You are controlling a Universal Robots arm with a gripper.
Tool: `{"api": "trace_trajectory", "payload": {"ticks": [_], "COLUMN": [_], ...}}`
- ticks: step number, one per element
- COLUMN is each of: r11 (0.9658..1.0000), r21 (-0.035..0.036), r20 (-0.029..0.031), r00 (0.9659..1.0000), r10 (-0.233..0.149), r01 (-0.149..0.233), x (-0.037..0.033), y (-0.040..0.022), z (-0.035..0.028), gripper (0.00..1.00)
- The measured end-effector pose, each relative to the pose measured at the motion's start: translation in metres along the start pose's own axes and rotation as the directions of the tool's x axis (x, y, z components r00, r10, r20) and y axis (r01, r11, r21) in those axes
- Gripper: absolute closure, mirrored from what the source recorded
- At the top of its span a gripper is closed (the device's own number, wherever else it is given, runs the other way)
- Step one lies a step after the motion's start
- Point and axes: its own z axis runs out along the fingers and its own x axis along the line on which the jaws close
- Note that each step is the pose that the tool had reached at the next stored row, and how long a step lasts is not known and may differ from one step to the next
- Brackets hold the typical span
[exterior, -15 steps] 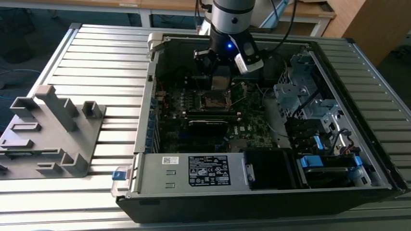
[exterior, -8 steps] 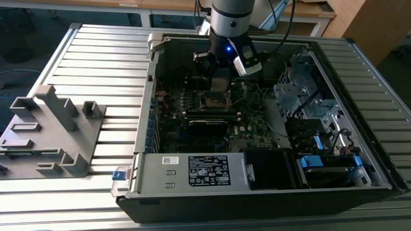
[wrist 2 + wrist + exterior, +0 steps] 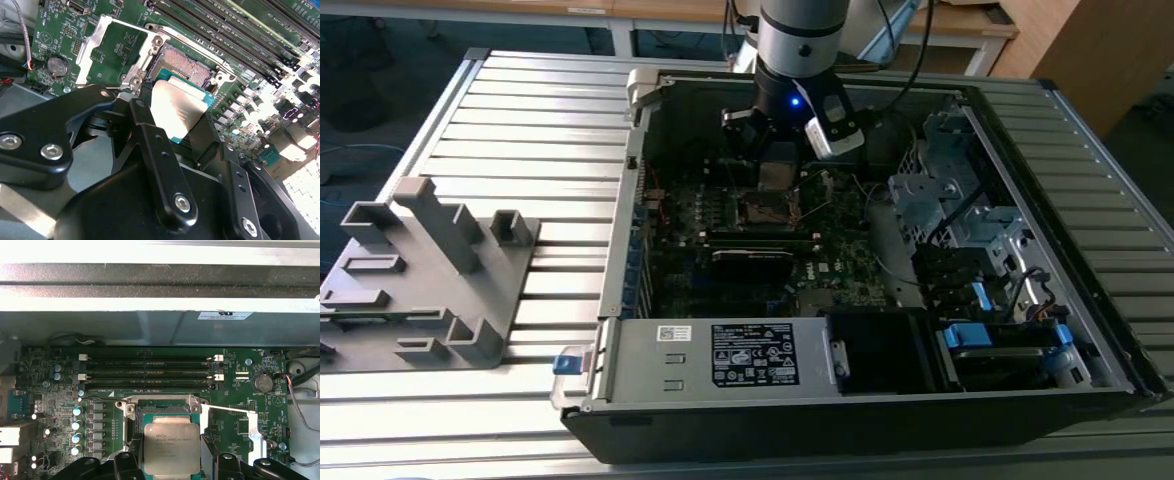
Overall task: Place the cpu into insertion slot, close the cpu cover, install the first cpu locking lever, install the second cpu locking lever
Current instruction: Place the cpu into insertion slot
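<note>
End effector (image 3: 175,122) clamped on cpu (image 3: 177,107), insertion slot (image 3: 187,66) just beneath it; hazard: tilted or offset release could damage the slot.

Round silver-grey arm (image 3: 794,35) ending in a black wrist (image 3: 781,95) with a small blue light (image 3: 794,101), a white block (image 3: 835,132) mounted at its side and black cables (image 3: 929,35) running close by. Matt black gripper (image 3: 175,120) with a rounded body, flat link bars (image 3: 155,155) with rounded ends and slim dark fingers (image 3: 202,137). Shiny silver socket-head screws (image 3: 182,202) at the joints of the bars.
</note>
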Motion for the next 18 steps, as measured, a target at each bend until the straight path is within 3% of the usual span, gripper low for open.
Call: {"api": "trace_trajectory", "payload": {"ticks": [6,11,14,18], "r11": [1.0,0.9983,0.9945,0.9842], "r21": [0.0001,0.0012,0.0019,0.0028], "r20": [0.0003,0.0052,0.0095,0.0161], "r00": [1.0,0.9983,0.9944,0.9841], "r10": [0.004,0.058,0.105,0.177], "r01": [-0.004,-0.058,-0.105,-0.177], "x": [0.0,0.0001,0.0001,0.0001], "y": [0.0,0.0,-0.0001,-0.0002], "z": [0.0001,0.0005,0.0009,0.0017], "gripper": [0.46,0.46,0.46,0.46]}}
